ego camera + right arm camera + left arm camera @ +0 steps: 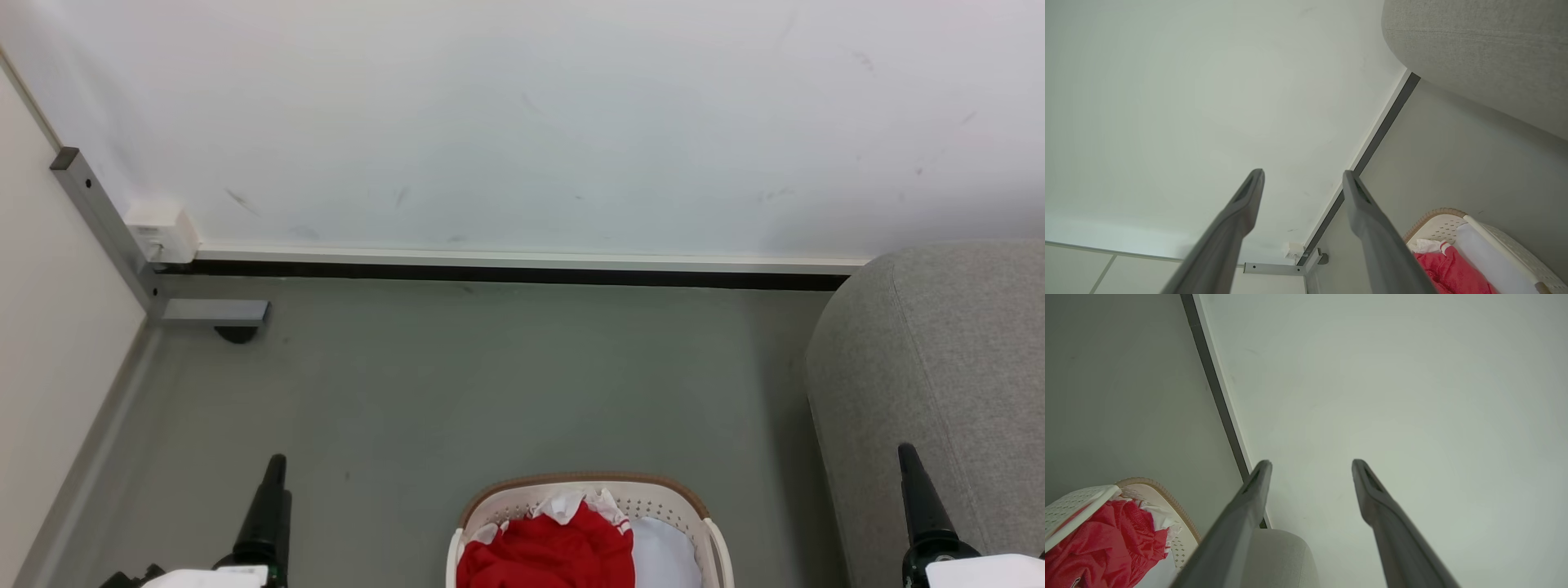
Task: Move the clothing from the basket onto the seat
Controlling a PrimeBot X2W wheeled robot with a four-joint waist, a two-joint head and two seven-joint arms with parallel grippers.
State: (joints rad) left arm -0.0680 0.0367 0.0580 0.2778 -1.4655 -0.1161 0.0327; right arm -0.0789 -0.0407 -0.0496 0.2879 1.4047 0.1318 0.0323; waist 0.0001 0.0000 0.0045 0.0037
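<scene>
So here's the setup. The bright red soft garment with white trim is bunched up inside the cream-white perforated plastic laundry basket with the brown rim band. The basket sits on the grey floor right in front of the robot, between its two arms. A pale blue-white cloth lies next to the red one, on the sofa side of the basket. The big light grey fabric sofa with rounded edges is off to the robot's right, near the basket but not touching it. My guess is that's on purpose: basket dead centre so either arm can dip in, sofa close by so the carry is short.

The left claw has its two long dark fingers spread wide, with nothing between them and just the white wall beyond. Same for the right claw: wide open, empty, touching nothing. In the head view both sit low near the bottom corners, fingers pointing up, well clear of the basket on either side.

Looks like a ready pose to me. Nothing's grabbed yet, so the whole job's ahead. The tricky bit, I reckon, will be pinching the red fabric without dragging the pale cloth along.
</scene>
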